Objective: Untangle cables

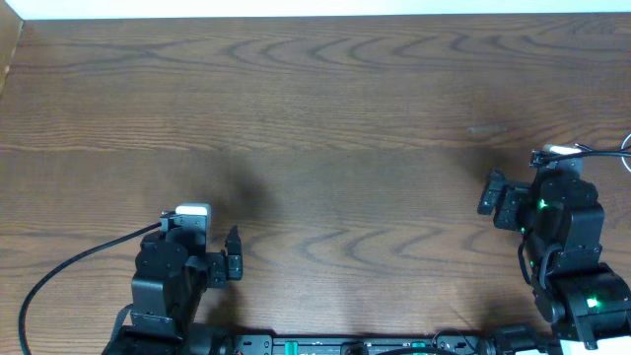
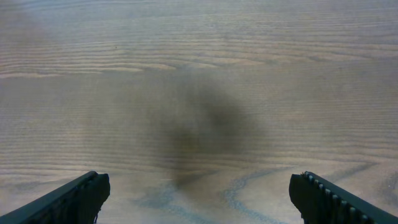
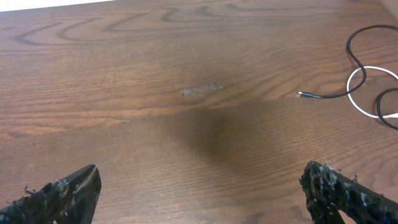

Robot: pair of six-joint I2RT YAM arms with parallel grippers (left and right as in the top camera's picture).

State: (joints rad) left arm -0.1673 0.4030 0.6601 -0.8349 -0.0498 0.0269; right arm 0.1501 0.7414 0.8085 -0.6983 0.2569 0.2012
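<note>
The cables, a thin black cord (image 3: 311,96) and a thin white cord (image 3: 348,88), are seen best in the right wrist view. There they are gathered at the far right of the brown wood-grain table (image 1: 315,99). The white cord is curled into a loop. The black cord is seen to bend down past that loop's left side and run out leftward to a small plug end, which lies free on bare wood. A second black curve is seen by the loop at the picture's edge. Whether the cords cross over or under one another there cannot be told.

The right gripper (image 3: 202,186) is held wide open, with nothing between its dark fingers (image 3: 336,190). The left gripper (image 2: 199,193) is likewise spread wide and empty, and only bare wood is seen beneath it.

The cables are placed ahead of the right fingers and off to their right. The free black end is laid roughly crosswise to the line of approach, its plug pointing toward the middle of the view. The right arm is judged much the nearer, the left being well apart on the other side of the table. A reach forward and rightward is therefore called for, and the free black plug end is judged the easiest part to take.
</note>
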